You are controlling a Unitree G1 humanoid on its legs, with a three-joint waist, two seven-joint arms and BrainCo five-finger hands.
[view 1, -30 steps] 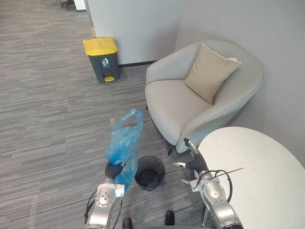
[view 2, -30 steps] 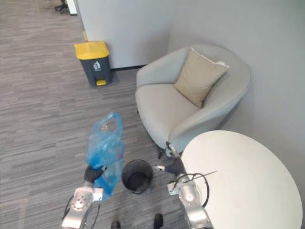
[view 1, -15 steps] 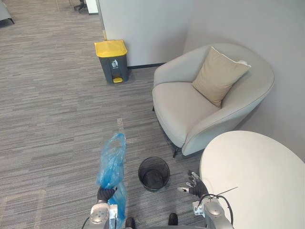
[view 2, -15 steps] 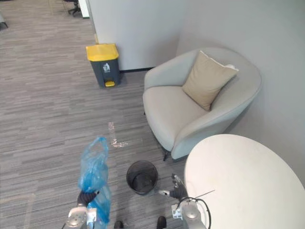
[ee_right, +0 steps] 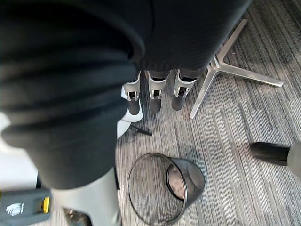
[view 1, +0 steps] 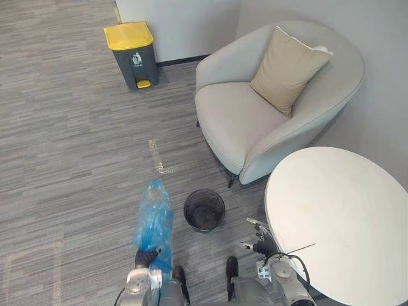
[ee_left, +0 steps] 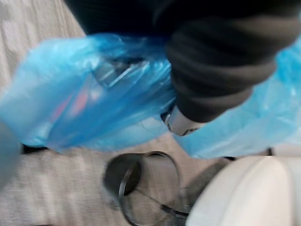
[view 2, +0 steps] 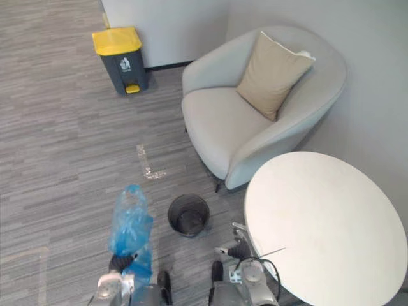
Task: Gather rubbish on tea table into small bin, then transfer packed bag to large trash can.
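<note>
Carpet, blue bag upright in left robot hand

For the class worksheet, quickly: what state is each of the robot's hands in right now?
Left hand: shut on the translucent blue plastic bag.
Right hand: open, fingers straight, holding nothing.

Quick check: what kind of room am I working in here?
Probably an office lounge corner: grey carpet, a pale armchair with a cushion, a round white table, a yellow-lidded bin.
</note>
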